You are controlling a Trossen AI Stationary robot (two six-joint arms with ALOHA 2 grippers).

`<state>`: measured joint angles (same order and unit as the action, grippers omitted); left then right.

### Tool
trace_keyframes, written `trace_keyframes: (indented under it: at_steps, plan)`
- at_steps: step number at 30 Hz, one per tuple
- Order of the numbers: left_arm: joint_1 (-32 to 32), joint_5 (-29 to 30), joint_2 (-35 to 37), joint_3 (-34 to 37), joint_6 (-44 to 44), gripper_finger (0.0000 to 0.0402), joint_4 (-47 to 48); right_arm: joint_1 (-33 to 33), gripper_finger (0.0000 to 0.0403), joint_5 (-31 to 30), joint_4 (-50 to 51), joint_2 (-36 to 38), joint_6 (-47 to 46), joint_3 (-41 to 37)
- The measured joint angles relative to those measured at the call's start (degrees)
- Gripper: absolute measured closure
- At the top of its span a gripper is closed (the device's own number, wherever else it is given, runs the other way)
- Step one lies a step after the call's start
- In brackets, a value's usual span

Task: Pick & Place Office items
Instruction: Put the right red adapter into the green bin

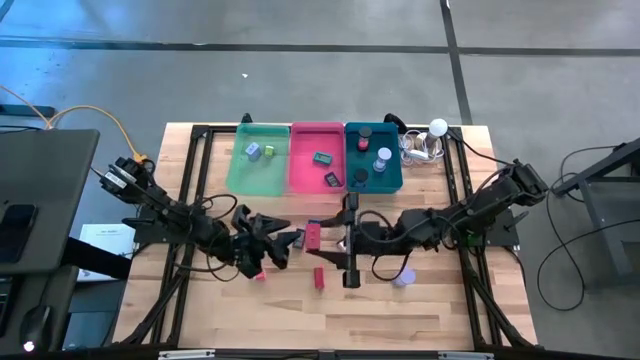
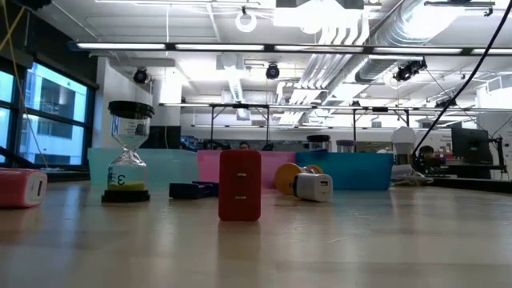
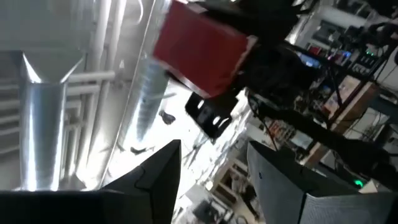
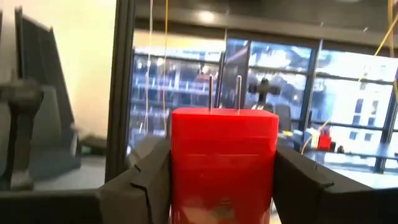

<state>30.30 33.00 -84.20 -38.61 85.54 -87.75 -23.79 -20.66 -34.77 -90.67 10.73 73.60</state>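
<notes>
From above, the right gripper (image 1: 326, 238) reaches toward the middle of the wooden table (image 1: 420, 320) and the left gripper (image 1: 288, 243) comes to meet it. Between them is a red block (image 1: 313, 236). The right gripper has it between its fingers. A second red block (image 1: 319, 278) stands alone nearer the front edge, and a lavender cylinder (image 1: 403, 277) lies in front of the right arm. At the far edge there are a green tray (image 1: 240, 175), a pink tray (image 1: 303, 178) and a teal tray (image 1: 392, 182); the small things inside them are hard to name.

At table height no gripper is visible. The second red block (image 2: 240, 186) stands upright in the middle. An hourglass (image 2: 128, 152) is on the left, and a pink object (image 2: 22, 188) is cut by the picture's edge. Behind are a blue clip (image 2: 192, 190), a white plug (image 2: 314, 186), and an office hall with ceiling pipes.

In the left wrist view, the left gripper (image 3: 214, 174) has its fingers apart with nothing between them. The red block (image 3: 199, 46) is further off, held by dark parts.

In the right wrist view, the right gripper (image 4: 221, 183) is clamped on both sides of the red block (image 4: 224, 155), which has two metal pins on top. Its lower part is cut off. Windows are behind.
</notes>
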Motion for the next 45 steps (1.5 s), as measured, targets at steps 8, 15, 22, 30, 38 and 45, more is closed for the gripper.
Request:
trace_keyframes:
  at_steps: [8, 15, 22, 30, 38, 45]
  plan:
    - [-3.47, -6.68, -2.08, -3.65, 2.99, 0.0225, -0.17, 3.55, 0.0197, 3.20, -4.52, -0.02, -6.51, 0.00]
    - [-4.63, -6.53, -6.76, -8.93, 11.76, 0.0225, -0.55, 5.59, 0.0200, 4.28, -3.85, -0.07, -11.09, 0.02]
    - [-3.82, -5.80, -8.54, -11.54, 16.56, 0.0225, -1.71, 5.36, 0.0200, 4.38, -3.68, -0.07, -10.93, 0.09]
    - [-2.51, -0.23, -8.99, -11.58, 16.32, 0.0225, -1.88, 4.89, 0.0188, 4.12, -2.84, -0.08, -9.95, 0.04]
    - [0.70, 5.89, -8.99, -11.63, 16.56, 0.0225, -1.98, 4.56, 0.0204, 4.37, -2.82, -0.11, -9.04, 0.00]
    - [0.94, 4.49, -8.99, -11.63, 17.73, 0.0225, -2.03, 4.54, 0.0185, 4.12, -2.90, -0.11, -9.56, 0.00]
